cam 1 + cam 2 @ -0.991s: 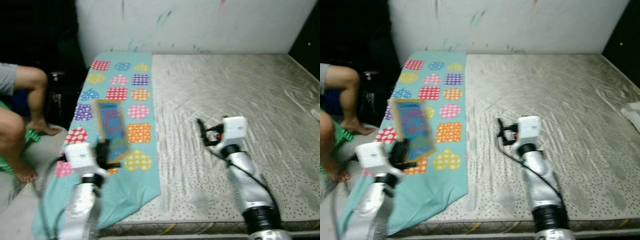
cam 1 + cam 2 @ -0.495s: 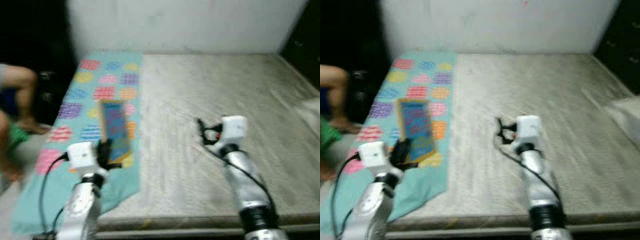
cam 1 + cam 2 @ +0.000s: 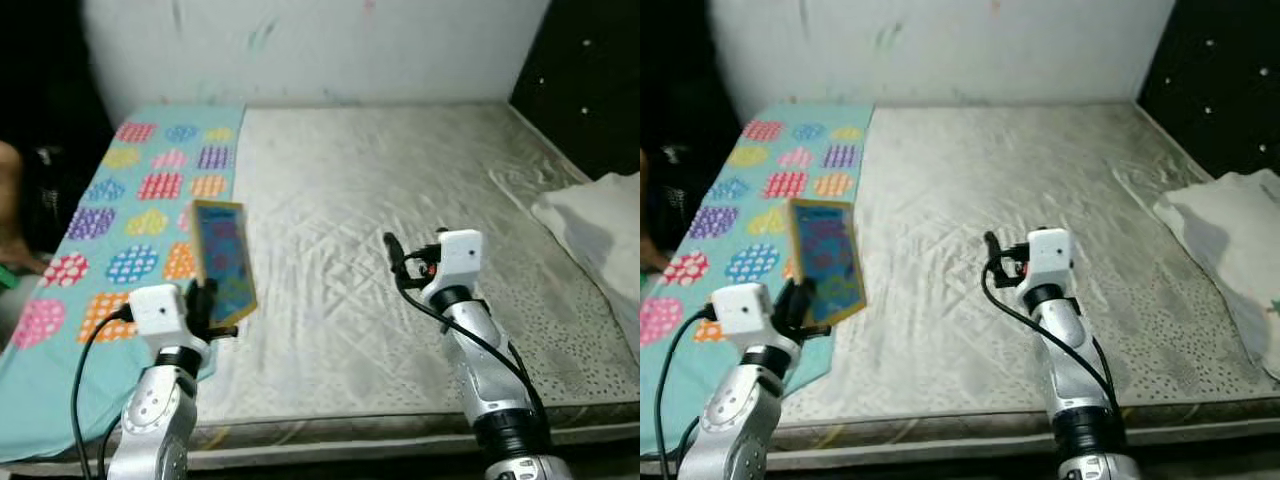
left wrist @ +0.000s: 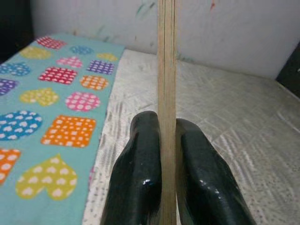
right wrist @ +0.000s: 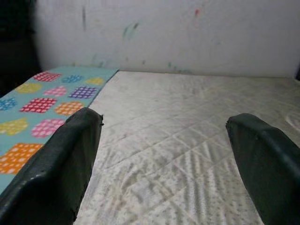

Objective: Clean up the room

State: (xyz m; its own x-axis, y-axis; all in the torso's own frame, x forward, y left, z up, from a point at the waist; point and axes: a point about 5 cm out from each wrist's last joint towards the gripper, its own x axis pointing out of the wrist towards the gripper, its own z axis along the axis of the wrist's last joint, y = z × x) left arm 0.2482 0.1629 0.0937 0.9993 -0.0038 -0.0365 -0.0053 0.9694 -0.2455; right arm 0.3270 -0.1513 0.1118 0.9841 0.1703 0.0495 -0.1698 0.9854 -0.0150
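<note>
A thin blue wooden board with a yellow border stands upright above the bed, held by its lower edge in my left gripper (image 3: 207, 305). In the left wrist view the board's edge (image 4: 167, 70) sits clamped between the two black fingers (image 4: 138, 183). My right gripper (image 3: 392, 252) hovers open over the middle of the grey mattress (image 3: 400, 170), nothing between its fingers (image 5: 70, 159). A teal cloth (image 3: 110, 200) with coloured hearts and squares covers the mattress's left side.
A white cloth or pillow (image 3: 600, 225) lies at the right edge of the bed. The pale wall (image 3: 320, 50) stands behind the bed, with a dark padded panel (image 3: 590, 70) on the right. A person's leg (image 3: 8, 200) shows at the far left.
The camera has swung right, so the bed and teal cloth slid left and the white cloth came into view. My left gripper still holds the board.
</note>
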